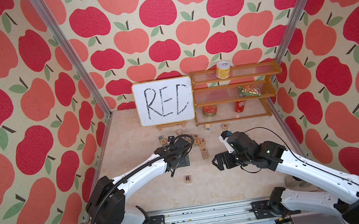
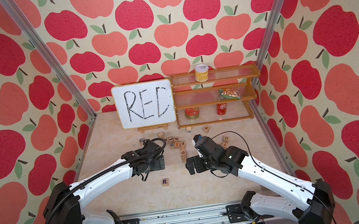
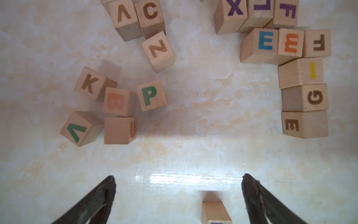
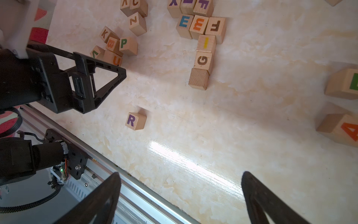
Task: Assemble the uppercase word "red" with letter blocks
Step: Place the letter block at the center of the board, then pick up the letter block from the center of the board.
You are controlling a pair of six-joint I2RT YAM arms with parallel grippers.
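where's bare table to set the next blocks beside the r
Bare table runs rightward from the R block, and between it and the front rail. There is also a bare strip between the P block and the G block. It is crowded toward the whiteboard, around the blue E block.

Cream walls [image 1: 1,71] are showing a repeating print of red and coral apples with green leaves. The counter [image 1: 151,192] is gleaming in mottled cream and pale tan. The light-wood R block [image 1: 187,178] is bearing a purple letter, the E block [image 3: 265,40] a blue one. The whiteboard [image 1: 164,101] is carrying black strokes on white. The amber shelf [image 1: 252,75], far right, is holding a yellow can [image 1: 223,70] and a red can [image 1: 240,106]. The left pincer [image 3: 179,179] and right pincer [image 4: 181,175] are showing black.
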